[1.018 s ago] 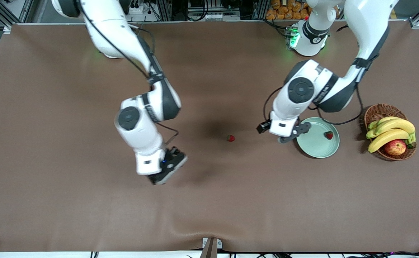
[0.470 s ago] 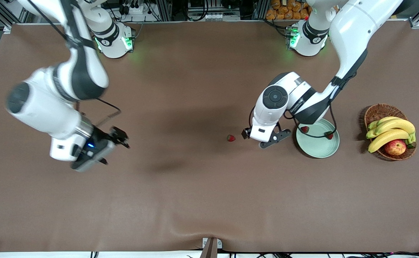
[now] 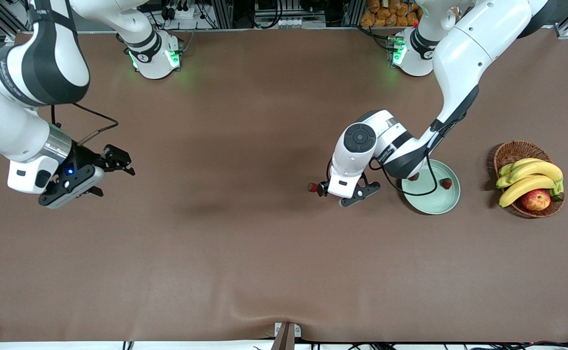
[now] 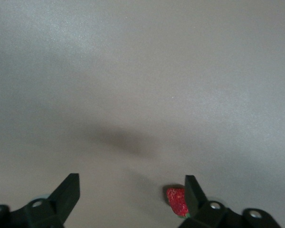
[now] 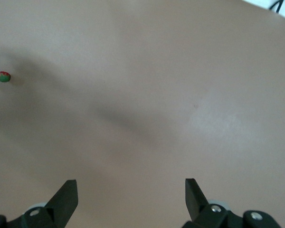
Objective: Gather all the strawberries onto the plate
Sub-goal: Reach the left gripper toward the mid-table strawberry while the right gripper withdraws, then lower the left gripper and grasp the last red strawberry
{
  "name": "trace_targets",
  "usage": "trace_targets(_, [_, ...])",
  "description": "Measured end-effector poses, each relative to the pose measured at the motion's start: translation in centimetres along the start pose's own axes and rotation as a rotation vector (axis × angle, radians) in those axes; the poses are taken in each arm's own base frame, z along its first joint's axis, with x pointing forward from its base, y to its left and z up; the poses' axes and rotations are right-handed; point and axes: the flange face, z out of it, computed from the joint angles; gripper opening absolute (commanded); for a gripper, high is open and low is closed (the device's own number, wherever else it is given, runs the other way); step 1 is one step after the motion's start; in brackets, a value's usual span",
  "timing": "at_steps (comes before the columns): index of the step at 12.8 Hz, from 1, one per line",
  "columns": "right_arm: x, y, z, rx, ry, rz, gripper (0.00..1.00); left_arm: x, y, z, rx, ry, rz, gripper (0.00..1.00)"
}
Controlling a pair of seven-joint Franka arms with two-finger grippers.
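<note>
Left wrist view shows the left gripper [image 4: 132,197] with its jaws spread wide and nothing between them; the one strawberry still loose [image 4: 177,201] lies on the brown table cover [image 4: 142,71] just inside one finger [image 4: 194,192], still some way below it. By my judgement the jaws are coming down wide so as to straddle the berry before closing, though the berry sits off centre in the gap. The berry lies on its side, with a trace of green showing at the end nearer the wrist; its long axis appears to run roughly along the finger, but I cannot fix the tip's heading firmly.

From the front camera, the left gripper [image 3: 341,193] is coming down toward the cover, with the loose strawberry [image 3: 312,187] at its edge toward the right arm's end. The plate [image 3: 434,200] lies just beside the gripper toward the left arm's end, which keeps the carry short. Two strawberries rest in it: one [image 3: 445,183] on the plate floor, another [image 3: 413,177] at the rim farther from the camera, partly hidden by the arm's cable. Their orientation is too small to read. A wicker basket [image 3: 510,150] of bananas [image 3: 529,177] and an apple [image 3: 535,200] stands near the plate at the left arm's end.

The right gripper [image 3: 111,167] is moving away with its jaws wide and empty over bare cover at the right arm's end, well apart from the work.
</note>
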Motion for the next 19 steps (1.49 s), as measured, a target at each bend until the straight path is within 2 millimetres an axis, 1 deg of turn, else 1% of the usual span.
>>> trace_targets(2, [-0.8,-0.5,-1.6,-0.020,-0.023,0.064,1.00,0.0,0.0,0.1,0.001,-0.001,0.001,0.94])
trace_targets(5, [-2.6,-1.6,-4.9,-0.068,-0.055,0.200,1.00,0.2,-0.2,0.2,0.005,0.000,0.006,0.94])
trace_targets(6, [-3.4,-1.6,-6.1,-0.084,-0.063,0.236,1.00,0.3,-0.3,0.3,0.007,0.000,0.006,0.94])
trace_targets(7, [-4.3,-1.3,-7.2,-0.094,-0.066,0.265,1.00,0.3,-0.4,0.4,0.010,0.001,0.010,0.93])
trace_targets(9, [-6.5,0.6,-9.5,-0.103,-0.065,0.327,1.00,-0.1,-0.8,1.0,0.028,0.020,0.055,0.91])
trace_targets(10, [-7.6,1.7,-10.3,-0.103,-0.072,0.357,1.00,-0.1,-1.3,1.4,0.040,0.026,0.076,0.90])
trace_targets(12, [-9.4,3.4,-11.5,-0.097,-0.091,0.404,1.00,0.8,-2.4,1.5,0.051,0.026,0.112,0.89])
trace_targets(14, [-10.5,4.5,-12.3,-0.092,-0.104,0.438,1.00,1.2,-2.9,1.3,0.051,0.028,0.124,0.89])
trace_targets(16, [-10.9,4.7,-13.1,-0.091,-0.111,0.480,1.00,0.7,-2.7,1.0,0.048,0.029,0.133,0.89])
trace_targets(19, [-10.9,3.6,-14.7,-0.093,-0.132,0.537,1.00,-0.2,-1.9,0.8,0.022,0.031,0.145,0.86])
